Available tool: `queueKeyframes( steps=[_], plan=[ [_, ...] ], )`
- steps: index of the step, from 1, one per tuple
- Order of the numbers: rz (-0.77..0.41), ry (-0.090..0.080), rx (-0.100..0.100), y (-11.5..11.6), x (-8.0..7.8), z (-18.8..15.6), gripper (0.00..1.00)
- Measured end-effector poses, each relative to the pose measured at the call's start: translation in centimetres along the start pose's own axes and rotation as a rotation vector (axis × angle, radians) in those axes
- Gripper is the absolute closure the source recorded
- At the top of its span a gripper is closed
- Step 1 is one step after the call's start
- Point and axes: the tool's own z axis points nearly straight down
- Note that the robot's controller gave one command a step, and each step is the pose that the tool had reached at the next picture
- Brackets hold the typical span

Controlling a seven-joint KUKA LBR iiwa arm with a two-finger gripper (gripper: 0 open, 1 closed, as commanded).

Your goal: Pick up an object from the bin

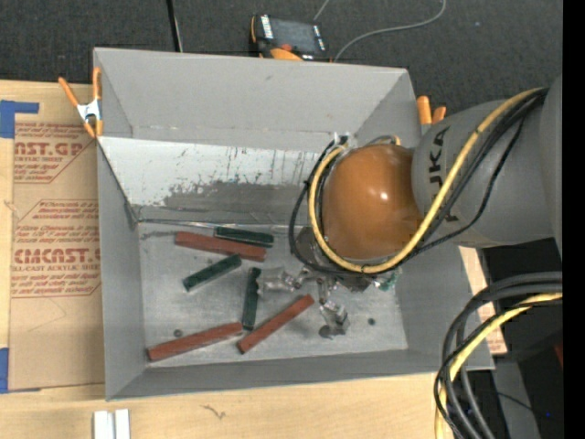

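Gripper point(307, 296) low in bin point(247, 99); we cannot tell open or closed. Red stick point(274, 326) just beside, lower left. We judge it light, stiff, smooth; grip across narrow width, mid-length.

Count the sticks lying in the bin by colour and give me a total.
Red-brown sticks: 3
Dark green sticks: 3
Total: 6 sticks in view; the arm covers the bin's right side and may hide more.
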Motion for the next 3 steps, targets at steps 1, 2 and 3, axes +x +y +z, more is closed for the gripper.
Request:
queueKeyframes(
  steps=[1,2,3],
  plan=[
    [-0.007,-0.008,0.004,2.3,0.3,3.9,0.00],
    [-0.006,-0.009,0.007,2.1,0.3,3.7,1.00],
    [-0.015,-0.011,0.012,-0.1,-0.9,-17.4,1.00]
  ],
)
